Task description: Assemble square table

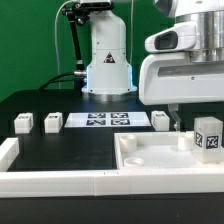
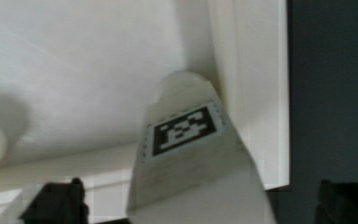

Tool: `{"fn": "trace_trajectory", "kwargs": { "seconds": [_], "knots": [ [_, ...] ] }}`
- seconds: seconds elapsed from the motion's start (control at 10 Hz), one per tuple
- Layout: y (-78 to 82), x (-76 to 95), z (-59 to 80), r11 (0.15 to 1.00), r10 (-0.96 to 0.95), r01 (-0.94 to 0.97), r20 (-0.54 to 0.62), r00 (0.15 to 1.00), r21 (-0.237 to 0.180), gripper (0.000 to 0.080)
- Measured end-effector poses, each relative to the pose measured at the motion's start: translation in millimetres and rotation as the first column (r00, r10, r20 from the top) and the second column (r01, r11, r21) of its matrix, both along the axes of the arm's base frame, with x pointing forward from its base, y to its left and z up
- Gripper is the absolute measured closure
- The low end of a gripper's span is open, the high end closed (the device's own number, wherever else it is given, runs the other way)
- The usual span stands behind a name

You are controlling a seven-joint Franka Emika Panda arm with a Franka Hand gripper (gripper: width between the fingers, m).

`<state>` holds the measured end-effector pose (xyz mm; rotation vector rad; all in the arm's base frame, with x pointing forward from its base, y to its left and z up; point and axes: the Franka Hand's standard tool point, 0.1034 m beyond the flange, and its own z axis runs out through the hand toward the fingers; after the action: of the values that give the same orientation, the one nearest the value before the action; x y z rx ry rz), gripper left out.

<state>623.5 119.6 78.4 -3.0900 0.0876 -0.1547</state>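
stage: early | one leg [image 1: 207, 135] upright on slab [image 1: 150, 155] | three loose legs [image 1: 22, 122] [image 1: 52, 121] [image 1: 160, 120] left to fit | gripper [image 2: 202, 203] fingers apart

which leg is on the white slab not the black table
The leg at the exterior view's far right, standing on the slab; the other three sit on the black table.

Slab [image 1: 150, 158] at table [image 1: 70, 150] front edge, toward exterior view's right. Rail [image 1: 50, 181] along front edge, just beside slab. Marker board [image 1: 105, 121] mid-table, behind slab. Outer leg [image 1: 22, 122] and inner leg [image 1: 52, 121] on exterior view's left of board. Third leg [image 1: 160, 120] just beside board's other end. Fourth leg [image 1: 207, 138] at slab's edge on exterior view's right. Robot base [image 1: 107, 65] behind board.
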Motion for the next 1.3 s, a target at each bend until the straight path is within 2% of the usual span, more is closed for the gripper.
{"fn": "trace_trajectory", "kwargs": {
  "seconds": [0.3, 0.4, 0.5, 0.6, 0.7, 1.0, 1.3],
  "knots": [
    [-0.1, 0.6, 0.3, 0.990, 0.141, -0.140, 0.007, 0.990, -0.032, 0.0151],
    [-2.4, 1.0, 0.3, 0.972, 0.232, -0.232, 0.007, 0.973, -0.048, 0.0238],
    [-2.7, 1.0, 0.3, 0.972, 0.232, -0.231, 0.007, 0.973, -0.048, 0.0372],
    [-2.9, 1.1, 0.2, 0.972, 0.231, -0.231, 0.007, 0.973, -0.048, 0.0372],
    [-3.1, 1.0, 0.1, 0.972, 0.231, -0.231, 0.007, 0.973, -0.048, 0.0509],
    [-3.1, 1.0, 0.0, 0.978, 0.202, -0.202, 0.007, 0.979, -0.045, 0.0509],
    [-2.5, 0.8, -0.2, 1.000, -0.017, 0.017, 0.004, 1.000, -0.019, 0.0509]
  ]
}}
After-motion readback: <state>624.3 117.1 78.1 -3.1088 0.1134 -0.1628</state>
